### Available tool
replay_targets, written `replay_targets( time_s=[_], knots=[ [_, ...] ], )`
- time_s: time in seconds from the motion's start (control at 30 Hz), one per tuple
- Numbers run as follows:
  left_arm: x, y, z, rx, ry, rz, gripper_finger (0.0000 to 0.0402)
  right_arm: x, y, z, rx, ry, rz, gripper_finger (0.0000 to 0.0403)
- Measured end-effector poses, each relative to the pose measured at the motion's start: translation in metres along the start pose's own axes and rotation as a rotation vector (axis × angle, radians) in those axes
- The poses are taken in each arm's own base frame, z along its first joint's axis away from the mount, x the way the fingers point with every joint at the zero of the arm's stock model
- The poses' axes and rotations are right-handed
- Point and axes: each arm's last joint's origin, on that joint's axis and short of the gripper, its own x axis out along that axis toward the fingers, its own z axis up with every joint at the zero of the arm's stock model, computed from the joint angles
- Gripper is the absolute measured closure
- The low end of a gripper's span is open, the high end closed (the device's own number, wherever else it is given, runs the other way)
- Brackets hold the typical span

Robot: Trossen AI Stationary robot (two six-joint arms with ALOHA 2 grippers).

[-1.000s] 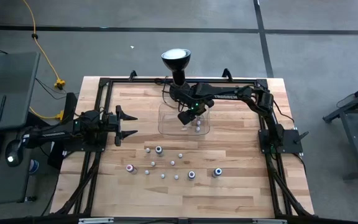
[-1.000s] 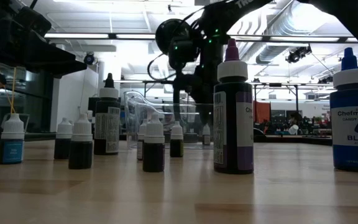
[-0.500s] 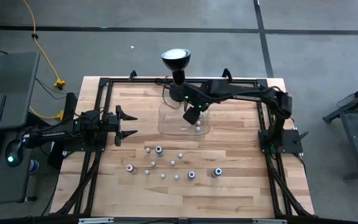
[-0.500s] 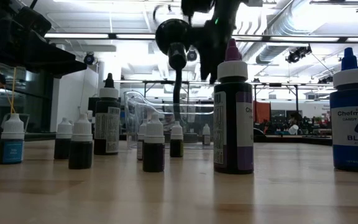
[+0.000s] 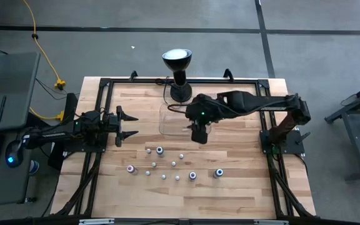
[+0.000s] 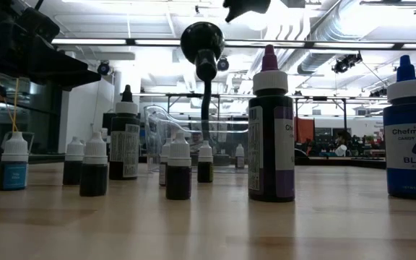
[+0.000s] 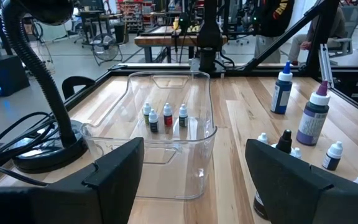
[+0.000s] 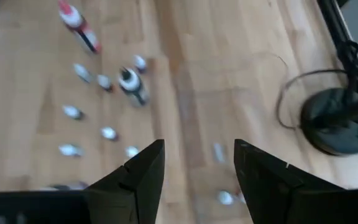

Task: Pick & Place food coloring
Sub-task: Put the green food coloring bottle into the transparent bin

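Right gripper [image 5: 199, 135], fingers apart and empty, hangs over the clear tray's [image 7: 199, 163] near edge. Four small bottles [image 7: 166, 117] stand inside; eleven more [image 5: 167, 165] stand in front of it on the table.

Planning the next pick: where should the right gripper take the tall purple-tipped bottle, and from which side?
Likely the white cap of the purple-tipped bottle, from straight above: it stands upright and free on the table, and the right gripper hangs open.
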Motion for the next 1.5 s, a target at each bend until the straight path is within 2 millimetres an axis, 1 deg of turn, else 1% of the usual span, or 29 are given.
replay_targets(
  time_s=[0.1, 0.3, 0.5, 0.67, 0.87, 0.97, 1.07, 1.17, 1.3, 1.5],
  knots=[
    [0.0, 0.0, 0.0, 0.0, 0.0, 0.0, 0.0124, 0.001, 0.013, 0.004, -0.008, 0.006, 0.054, 0.0221],
    [0.0, 0.0, 0.0, 0.0, 0.0, 0.0, 0.0124, 0.014, 0.047, 0.009, -0.106, 0.051, 0.236, 0.0222],
    [0.0, 0.0, 0.0, 0.0, 0.0, 0.0, 0.0124, 0.036, 0.071, 0.005, -0.149, 0.134, 0.328, 0.0222],
    [0.0, 0.0, 0.0, 0.0, 0.0, 0.0, 0.0124, 0.066, 0.083, -0.004, -0.191, 0.219, 0.322, 0.0222],
    [0.0, 0.0, 0.0, 0.0, 0.0, 0.0, 0.0124, 0.106, 0.09, -0.018, -0.266, 0.329, 0.301, 0.0221],
    [0.0, 0.0, 0.0, 0.0, 0.0, 0.0, 0.0124, 0.122, 0.09, -0.022, -0.319, 0.35, 0.251, 0.0222],
    [0.0, 0.0, 0.0, 0.0, 0.0, 0.0, 0.0124, 0.134, 0.089, -0.026, -0.378, 0.371, 0.203, 0.0222],
    [0.0, 0.0, 0.0, 0.0, 0.0, 0.0, 0.0124, 0.145, 0.09, -0.031, -0.413, 0.398, 0.191, 0.0222],
    [0.0, 0.0, 0.0, 0.0, 0.001, 0.0, 0.0124, 0.161, 0.089, -0.037, -0.409, 0.441, 0.194, 0.0222],
    [0.0, 0.0, 0.0, 0.0, 0.001, 0.0, 0.0124, 0.179, 0.08, -0.042, -0.385, 0.481, 0.195, 0.0222]
  ],
)
